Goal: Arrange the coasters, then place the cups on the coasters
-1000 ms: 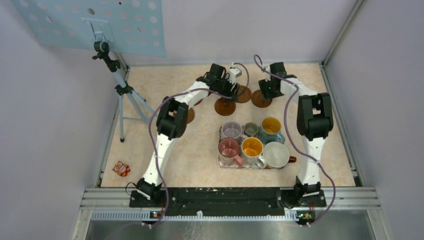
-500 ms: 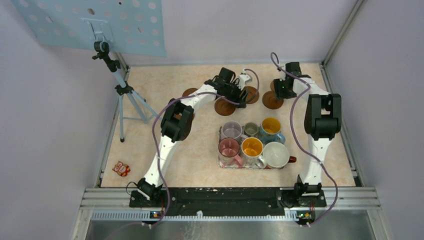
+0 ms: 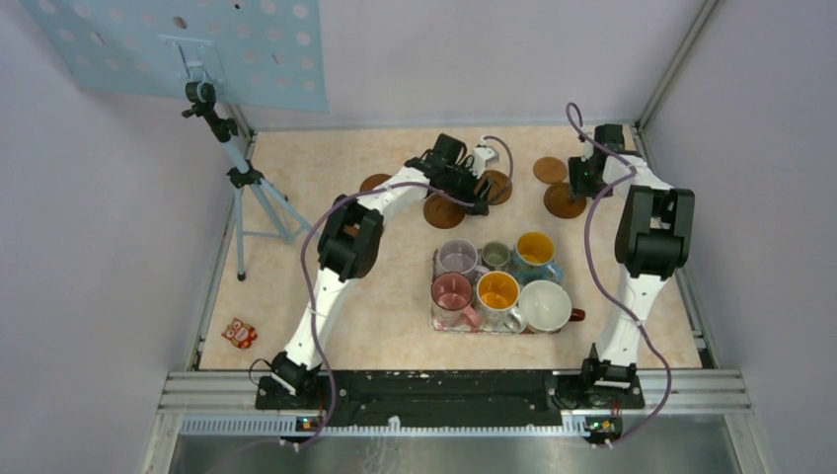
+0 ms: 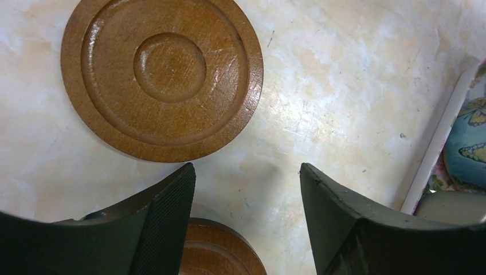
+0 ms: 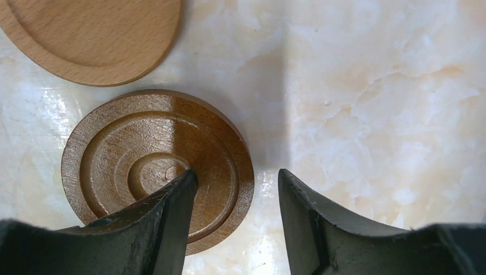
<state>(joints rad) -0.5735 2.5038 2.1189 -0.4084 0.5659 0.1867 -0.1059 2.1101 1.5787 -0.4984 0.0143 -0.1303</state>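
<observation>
Several brown coasters lie at the back of the table: one (image 3: 444,210) and another (image 3: 496,186) beside my left gripper (image 3: 480,194), a paler one (image 3: 550,170), and a dark one (image 3: 565,200) under my right gripper (image 3: 584,184). The left gripper (image 4: 246,172) is open over bare table, with a coaster (image 4: 162,74) ahead and another (image 4: 220,252) under its left finger. The right gripper (image 5: 238,177) is open. Its left finger lies over the dark coaster (image 5: 132,154) and its right finger is off the rim. The cups, among them pink (image 3: 452,293), orange-lined (image 3: 496,293) and wide white (image 3: 545,304), stand on the tray.
The floral tray (image 3: 432,318) sits mid-table in front of the coasters, and its white edge (image 4: 441,143) shows at the right of the left wrist view. A tripod (image 3: 242,183) stands at the back left. A small owl toy (image 3: 239,333) lies near the front left.
My right arm has swung right and the dark coaster under it has slid right with it, uncovering the paler coaster. The left arm shifted slightly right.
</observation>
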